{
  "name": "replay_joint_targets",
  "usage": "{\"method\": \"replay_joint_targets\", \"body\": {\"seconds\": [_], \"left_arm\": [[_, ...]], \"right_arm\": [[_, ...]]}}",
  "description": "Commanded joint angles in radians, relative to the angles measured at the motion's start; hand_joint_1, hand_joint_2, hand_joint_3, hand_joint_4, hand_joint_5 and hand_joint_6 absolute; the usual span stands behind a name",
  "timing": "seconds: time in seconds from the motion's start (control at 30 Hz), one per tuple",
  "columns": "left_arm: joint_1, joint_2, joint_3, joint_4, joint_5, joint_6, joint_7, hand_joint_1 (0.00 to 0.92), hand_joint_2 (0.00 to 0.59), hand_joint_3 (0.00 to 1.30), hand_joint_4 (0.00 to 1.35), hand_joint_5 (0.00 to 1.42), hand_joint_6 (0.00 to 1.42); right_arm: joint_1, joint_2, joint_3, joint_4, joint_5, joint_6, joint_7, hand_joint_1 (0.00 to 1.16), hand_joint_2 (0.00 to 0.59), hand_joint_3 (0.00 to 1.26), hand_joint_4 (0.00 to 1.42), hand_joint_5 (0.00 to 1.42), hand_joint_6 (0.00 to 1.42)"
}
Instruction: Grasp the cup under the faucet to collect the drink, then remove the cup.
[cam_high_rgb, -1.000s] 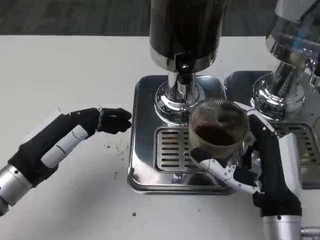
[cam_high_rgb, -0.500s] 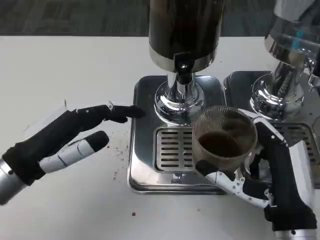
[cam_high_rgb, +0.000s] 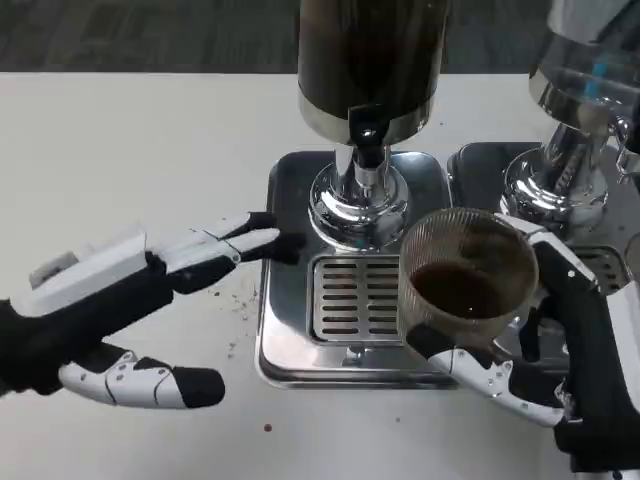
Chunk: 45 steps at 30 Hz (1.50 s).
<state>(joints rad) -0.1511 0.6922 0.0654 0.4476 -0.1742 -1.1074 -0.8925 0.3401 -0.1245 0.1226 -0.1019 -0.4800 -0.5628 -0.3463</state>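
Most of the job looks done to me. My right hand (cam_high_rgb: 560, 370) holds the cup (cam_high_rgb: 467, 275), fingers wrapped round its lower wall from the right and from beneath, and there is dark drink in the bottom of it, so I judge the collecting part finished. The cup is no longer under the faucet (cam_high_rgb: 367, 140): it sits to the right of it and nearer me, over the right edge of the grille (cam_high_rgb: 350, 297) and the rim of the tray (cam_high_rgb: 290, 260). It looks lifted off the grille, though from this angle I cannot be sure how far it clears the metal. It stands close to upright, and I see no spill on the tray near it.

My left hand (cam_high_rgb: 120, 300) holds nothing. It is held open in the air above the table (cam_high_rgb: 130, 140), fingers apart, the fingertips (cam_high_rgb: 262, 235) reaching the left edge of the tray without gripping it. I cannot tell whether they touch the metal or only hover.

What is left, as I judge it, is only the end of the removal: carrying the cup clear of the dispenser (cam_high_rgb: 372, 60) and its tray, keeping it level, and setting it down on the table. A second dispenser (cam_high_rgb: 580, 120) stands close on my right, so the way out is toward me rather than sideways.
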Motion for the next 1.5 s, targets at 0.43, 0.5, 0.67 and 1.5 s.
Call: {"method": "replay_joint_targets", "body": {"seconds": [0.43,0.5,0.67,1.5], "left_arm": [[0.077,0.126,-0.074,-0.106,0.041,-0.166,0.055,0.000,0.124,0.05,0.00,0.00,0.00],[0.080,0.143,-0.081,-0.112,0.043,-0.175,0.061,0.000,0.124,0.05,0.00,0.00,0.00],[0.087,0.172,-0.097,-0.128,0.038,-0.189,0.082,0.000,0.126,0.05,0.00,0.00,0.00],[0.104,0.206,-0.133,-0.141,0.057,-0.180,0.150,0.000,0.127,0.04,0.00,0.00,0.00]], "right_arm": [[0.112,0.010,-0.025,-0.188,0.040,-0.034,0.054,0.75,0.200,0.65,0.80,1.03,1.35],[0.131,0.009,-0.026,-0.207,0.040,-0.039,0.062,0.75,0.200,0.65,0.80,1.03,1.35],[0.165,0.011,-0.026,-0.231,0.045,-0.047,0.075,0.75,0.206,0.65,0.81,1.03,1.35],[0.195,0.031,-0.034,-0.254,0.047,-0.053,0.090,0.75,0.200,0.66,0.81,1.04,1.37]]}}
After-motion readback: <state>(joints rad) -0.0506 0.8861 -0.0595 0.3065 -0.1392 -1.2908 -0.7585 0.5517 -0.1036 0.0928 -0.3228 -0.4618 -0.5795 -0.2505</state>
